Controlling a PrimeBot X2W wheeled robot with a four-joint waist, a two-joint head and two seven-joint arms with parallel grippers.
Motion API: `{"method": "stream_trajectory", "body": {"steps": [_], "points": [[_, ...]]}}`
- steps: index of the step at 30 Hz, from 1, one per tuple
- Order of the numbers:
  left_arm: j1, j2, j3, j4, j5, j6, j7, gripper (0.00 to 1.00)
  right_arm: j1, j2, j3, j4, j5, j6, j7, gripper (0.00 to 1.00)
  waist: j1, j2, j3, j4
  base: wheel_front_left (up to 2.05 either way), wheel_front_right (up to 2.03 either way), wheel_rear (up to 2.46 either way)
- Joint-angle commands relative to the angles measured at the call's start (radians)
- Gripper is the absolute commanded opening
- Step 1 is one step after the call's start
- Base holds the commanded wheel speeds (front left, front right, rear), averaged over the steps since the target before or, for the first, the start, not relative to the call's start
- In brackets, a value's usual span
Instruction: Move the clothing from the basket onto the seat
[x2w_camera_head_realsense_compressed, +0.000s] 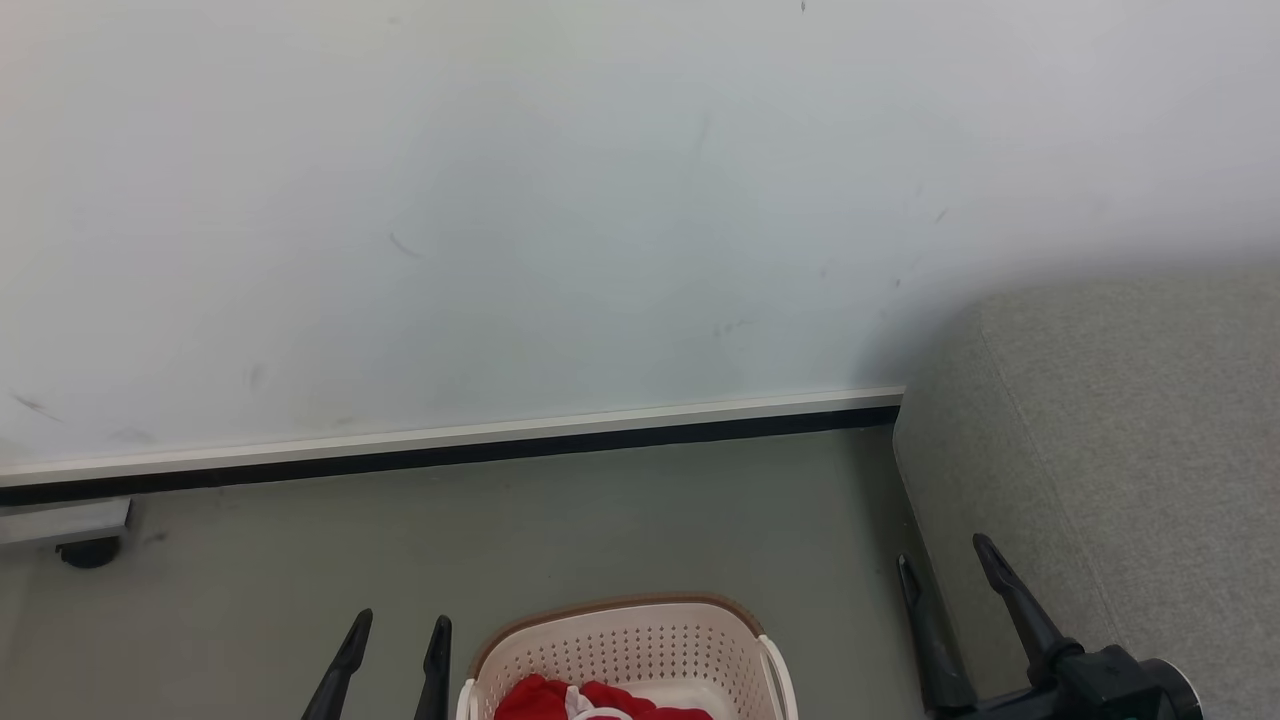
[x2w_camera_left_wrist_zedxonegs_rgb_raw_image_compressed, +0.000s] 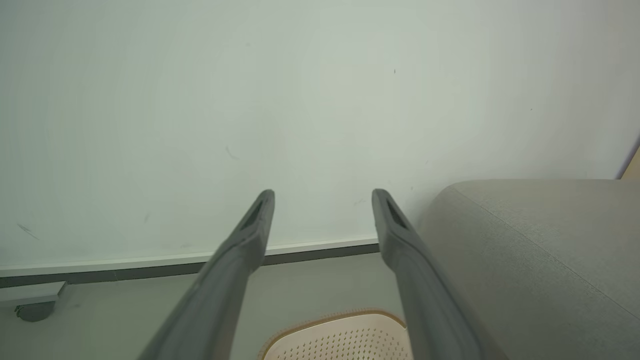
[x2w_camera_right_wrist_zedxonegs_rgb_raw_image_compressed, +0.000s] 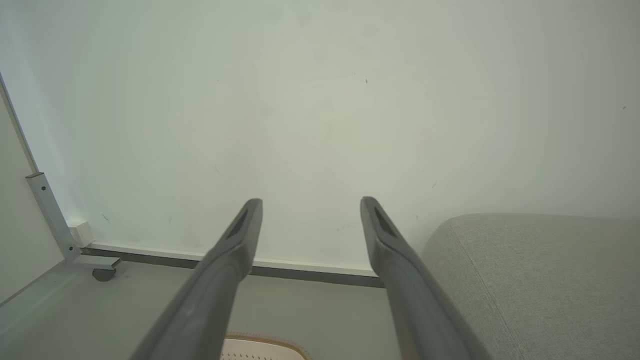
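The cream-white basket (x2w_camera_head_realsense_compressed: 640, 650) with a brown rim stands on the floor at the bottom middle of the head view. Red clothing (x2w_camera_head_realsense_compressed: 560, 700) with a white stripe lies inside it. The grey seat (x2w_camera_head_realsense_compressed: 1130, 450) fills the right side. My left gripper (x2w_camera_head_realsense_compressed: 398, 633) is open just left of the basket, holding nothing. My right gripper (x2w_camera_head_realsense_compressed: 945, 560) is open against the seat's front corner, to the right of the basket. The left wrist view shows the left gripper (x2w_camera_left_wrist_zedxonegs_rgb_raw_image_compressed: 322, 197) open above the basket (x2w_camera_left_wrist_zedxonegs_rgb_raw_image_compressed: 340, 335), with the seat (x2w_camera_left_wrist_zedxonegs_rgb_raw_image_compressed: 540, 260) beside it. The right gripper (x2w_camera_right_wrist_zedxonegs_rgb_raw_image_compressed: 311, 205) also stands open, the seat (x2w_camera_right_wrist_zedxonegs_rgb_raw_image_compressed: 540, 275) at its right.
A pale wall (x2w_camera_head_realsense_compressed: 500, 200) with a white and black skirting (x2w_camera_head_realsense_compressed: 450, 450) runs behind the basket. A metal frame foot on a caster (x2w_camera_head_realsense_compressed: 88, 550) stands at the far left by the wall. Grey-green floor (x2w_camera_head_realsense_compressed: 600, 520) lies between basket and wall.
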Motion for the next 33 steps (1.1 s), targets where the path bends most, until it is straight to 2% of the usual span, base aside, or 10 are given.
{"method": "stream_trajectory", "body": {"steps": [1, 21, 33], "points": [[0.017, 0.002, 0.005, 0.004, 0.009, -0.001, -0.005, 1.0, 0.012, -0.003, 0.001, -0.001, -0.003, 0.001, -0.002, 1.0, 0.0, 0.0, 0.001, 0.0, 0.0, 0.0, 0.0], [0.019, 0.002, 0.001, 0.031, 0.025, 0.002, -0.005, 1.0, 0.012, -0.001, -0.004, -0.005, 0.007, 0.001, -0.002, 1.0, 0.0, 0.0, 0.008, 0.001, 0.0, 0.0, 0.0], [-0.006, 0.002, -0.037, 0.078, 0.049, 0.002, -0.005, 1.0, -0.006, -0.007, -0.015, -0.014, 0.012, 0.001, -0.002, 1.0, 0.0, 0.0, 0.066, -0.004, 0.0, 0.0, 0.0]]}}
